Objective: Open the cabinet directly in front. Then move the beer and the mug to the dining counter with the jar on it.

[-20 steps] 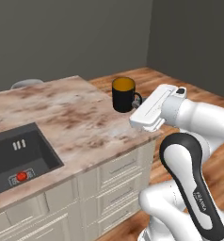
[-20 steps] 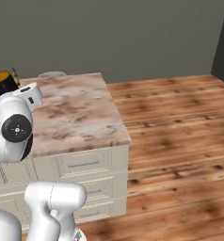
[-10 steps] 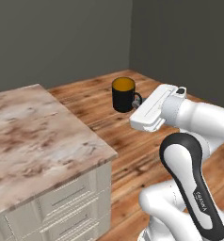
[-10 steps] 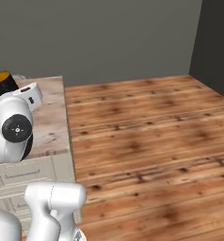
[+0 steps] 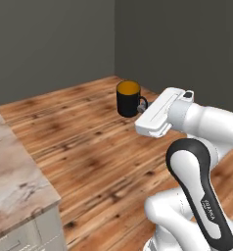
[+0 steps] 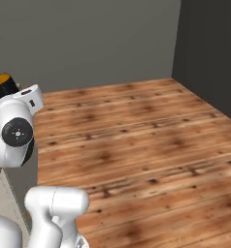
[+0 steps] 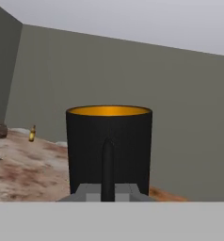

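1. The mug (image 5: pixel 128 98) is held upright in the air above the wooden floor (image 5: pixel 89 147), at about 12 o'clock from the centre of the left base view (dark outside, yellow-orange inside).
2. The jaws are seen closed on the mug's side handle (image 5: pixel 141 104); the gripper (image 5: pixel 144 109) is carried at the end of the white arm (image 5: pixel 201 122), which rises from 5 o'clock in that view.
3. In the hand view the mug (image 7: pixel 109 148) is seen close up, its handle (image 7: pixel 108 169) turned toward the camera and clamped between the finger tips (image 7: pixel 88 192) at 6 o'clock.
4. In the right base view the mug (image 6: pixel 4 85) is found at 9 o'clock, partly covered by the arm's white wrist (image 6: pixel 25 99).
5. A corner of the marbled bench (image 5: pixel 13 181) is seen at 8 o'clock in the left base view, well apart from the mug.
6. In the hand view the bench (image 7: pixel 24 174) is seen beyond the mug at 8 o'clock, and on it, far off, the beer (image 7: pixel 32 133) stands upright; a dark object at the left edge cannot be made out.
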Available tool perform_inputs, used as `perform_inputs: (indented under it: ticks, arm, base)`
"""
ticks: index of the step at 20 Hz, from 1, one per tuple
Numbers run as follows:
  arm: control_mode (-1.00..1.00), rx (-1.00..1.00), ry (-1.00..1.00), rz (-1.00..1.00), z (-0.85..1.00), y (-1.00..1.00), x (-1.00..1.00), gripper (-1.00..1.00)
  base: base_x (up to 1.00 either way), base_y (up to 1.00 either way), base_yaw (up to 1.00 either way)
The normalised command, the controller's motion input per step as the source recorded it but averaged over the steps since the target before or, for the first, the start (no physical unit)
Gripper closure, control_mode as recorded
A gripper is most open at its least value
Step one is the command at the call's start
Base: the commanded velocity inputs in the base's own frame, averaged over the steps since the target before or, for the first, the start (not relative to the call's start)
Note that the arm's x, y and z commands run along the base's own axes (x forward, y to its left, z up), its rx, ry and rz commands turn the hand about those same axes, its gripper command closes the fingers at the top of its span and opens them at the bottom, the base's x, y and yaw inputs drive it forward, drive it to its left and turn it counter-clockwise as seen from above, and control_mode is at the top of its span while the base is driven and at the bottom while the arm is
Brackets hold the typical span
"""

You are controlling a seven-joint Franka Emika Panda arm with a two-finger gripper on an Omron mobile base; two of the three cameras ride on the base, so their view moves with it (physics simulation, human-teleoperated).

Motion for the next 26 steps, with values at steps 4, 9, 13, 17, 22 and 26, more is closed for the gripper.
perform_inputs:
  ticks: [4, 9, 13, 17, 22, 26]
  arm:
    - [1.00, 0.00, 0.00, 0.00, 0.00, 0.00, 0.00, 1.00]
    - [1.00, 0.00, 0.00, 0.00, 0.00, 0.00, 0.00, 1.00]
    - [1.00, 0.00, 0.00, 0.00, 0.00, 0.00, 0.00, 1.00]
    - [1.00, 0.00, 0.00, 0.00, 0.00, 0.00, 0.00, 1.00]
    - [1.00, 0.00, 0.00, 0.00, 0.00, 0.00, 0.00, 1.00]
    - [1.00, 0.00, 0.00, 0.00, 0.00, 0.00, 0.00, 1.00]
  base:
    - [1.00, -1.00, -0.06]
    - [1.00, -0.92, 0.11]
    - [1.00, -0.58, 0.24]
    - [1.00, -0.16, 0.20]
    - [1.00, 0.10, 0.13]
    - [1.00, 0.27, 0.05]
